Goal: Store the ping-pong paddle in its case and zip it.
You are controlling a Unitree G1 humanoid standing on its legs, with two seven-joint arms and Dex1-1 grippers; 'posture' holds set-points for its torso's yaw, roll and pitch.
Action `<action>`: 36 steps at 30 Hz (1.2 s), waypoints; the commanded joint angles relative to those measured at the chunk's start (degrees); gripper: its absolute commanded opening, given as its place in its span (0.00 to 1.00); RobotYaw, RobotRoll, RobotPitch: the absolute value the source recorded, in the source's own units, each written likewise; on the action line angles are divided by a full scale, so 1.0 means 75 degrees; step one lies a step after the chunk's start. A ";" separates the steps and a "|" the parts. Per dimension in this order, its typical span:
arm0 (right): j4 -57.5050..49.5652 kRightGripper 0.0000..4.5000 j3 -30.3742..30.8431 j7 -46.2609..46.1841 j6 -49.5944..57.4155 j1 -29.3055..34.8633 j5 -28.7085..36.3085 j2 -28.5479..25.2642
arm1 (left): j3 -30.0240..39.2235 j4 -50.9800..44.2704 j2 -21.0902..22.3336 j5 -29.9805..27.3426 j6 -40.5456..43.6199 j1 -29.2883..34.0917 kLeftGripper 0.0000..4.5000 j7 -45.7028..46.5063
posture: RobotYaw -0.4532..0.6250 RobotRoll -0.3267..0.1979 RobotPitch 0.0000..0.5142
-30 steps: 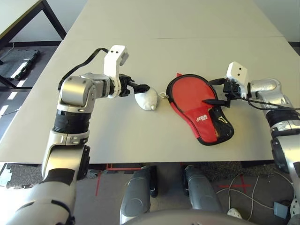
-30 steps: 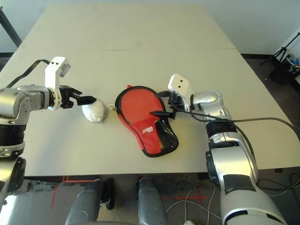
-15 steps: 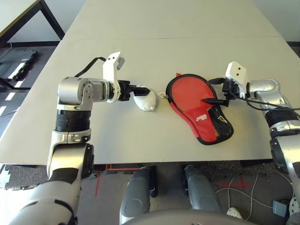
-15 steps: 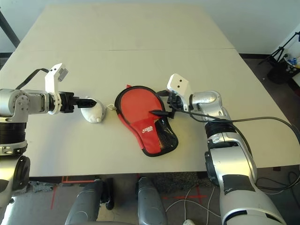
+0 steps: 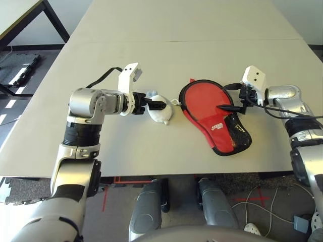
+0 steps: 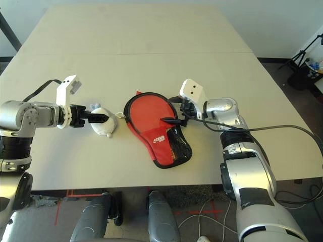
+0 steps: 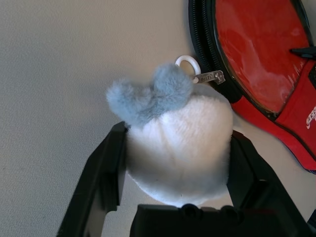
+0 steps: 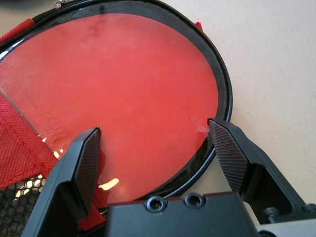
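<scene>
Beside the case [image 5: 214, 115], my left gripper [image 7: 175, 163] grasps the white fluffy pouch [image 7: 180, 145]. My right gripper [image 8: 155, 148] hovers released over the ping-pong paddle [image 8: 113, 98] inside; its handle is hidden.

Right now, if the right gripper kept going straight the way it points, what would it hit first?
Most likely the red face of the ping-pong paddle lying in the open case; the right gripper, fingers spread, points right at it, though its height above it is unclear.

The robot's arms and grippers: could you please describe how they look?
Both arms are silver metal with black joint bands. Each wrist carries a white angular camera bracket. The left gripper and right gripper each have two black fingers, with cross-hatched textured pads. Black cables loop along both forearms.
</scene>
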 commanded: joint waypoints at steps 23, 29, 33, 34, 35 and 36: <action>-0.0189 1.00 0.0619 -0.0107 -0.0112 0.0816 -0.0716 0.0089 | -0.0306 0.3015 -0.0529 0.1391 -0.3289 -0.2059 0.04 0.0786 | 0.40 0.62 0.43; -0.0319 1.00 0.0644 -0.0073 -0.0046 0.0905 -0.0712 0.0082 | -0.0278 0.4996 -0.1118 0.1840 -0.4703 -0.3090 0.04 0.0916 | 0.39 0.62 0.43; -0.0377 1.00 0.0664 -0.0089 0.0002 0.0910 -0.0724 0.0114 | -0.0248 0.6804 -0.1563 0.2260 -0.6060 -0.3955 0.04 0.1153 | 0.38 0.62 0.44; -0.0387 1.00 0.0668 -0.0093 0.0014 0.0905 -0.0726 0.0123 | -0.0241 0.7153 -0.1625 0.2350 -0.6342 -0.4109 0.04 0.1195 | 0.38 0.62 0.44; -0.0392 1.00 0.0669 -0.0100 0.0024 0.0900 -0.0729 0.0129 | -0.0211 0.7517 -0.1705 0.2420 -0.6645 -0.4274 0.04 0.1240 | 0.37 0.62 0.44; -0.0395 1.00 0.0671 -0.0110 0.0032 0.0893 -0.0735 0.0136 | -0.0164 0.7843 -0.1786 0.2465 -0.6945 -0.4432 0.04 0.1287 | 0.37 0.62 0.44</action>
